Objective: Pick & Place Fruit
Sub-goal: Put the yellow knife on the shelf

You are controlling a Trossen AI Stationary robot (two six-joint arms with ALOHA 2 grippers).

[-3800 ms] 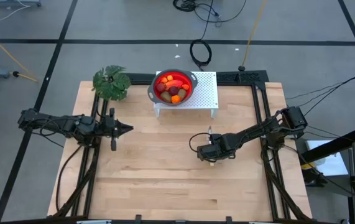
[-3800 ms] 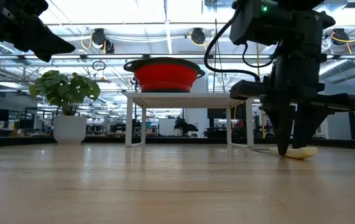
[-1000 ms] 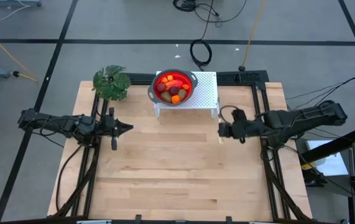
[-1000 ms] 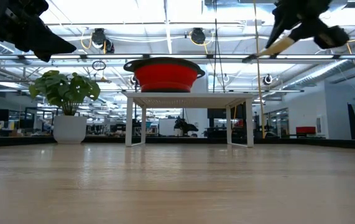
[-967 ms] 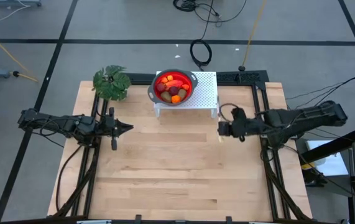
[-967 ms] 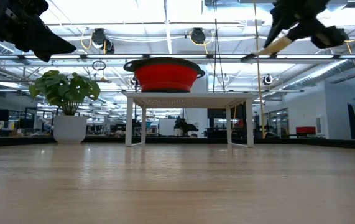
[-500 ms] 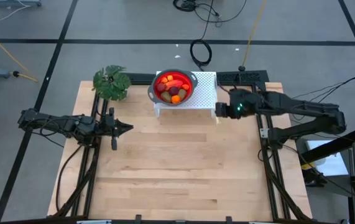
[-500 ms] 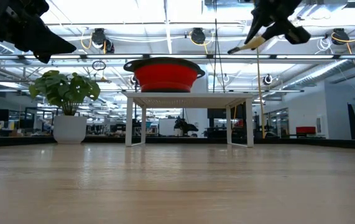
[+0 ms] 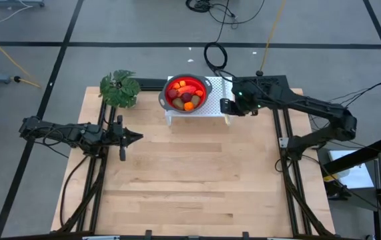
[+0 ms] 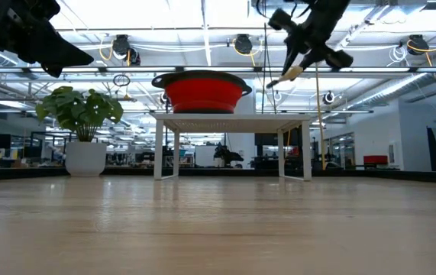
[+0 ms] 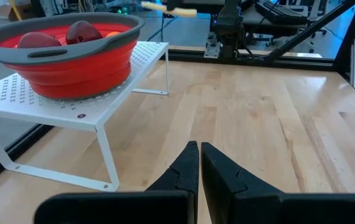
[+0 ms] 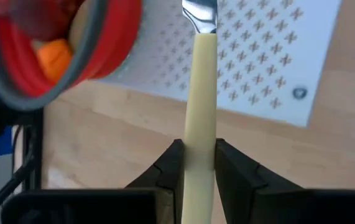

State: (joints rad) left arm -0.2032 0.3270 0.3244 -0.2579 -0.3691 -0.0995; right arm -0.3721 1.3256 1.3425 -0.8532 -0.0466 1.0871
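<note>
Holding: right gripper [image 12: 194, 163] clamps the cream handle of a knife [image 12: 200, 106], fingers pressed on both sides of it
Knife: metal blade end points away from the wrist, out over the white rack [image 9: 222, 95]
Right gripper place: raised above the rack's right edge, at about 1 o'clock from the table [image 9: 190, 180] centre, just right of the bowl [image 9: 205, 94]
Fruit: fruit [image 9: 185, 95] lies piled inside the red bowl with the grey rim, on the rack at 12 o'clock
Left gripper: left gripper [image 9: 135, 139] hangs above the table's left side at 9 o'clock, fingers [image 11: 186, 171] pressed together on nothing, tips pointing toward the centre
Plant: plant [image 9: 119, 89] stands at 11 o'clock, left of the rack
</note>
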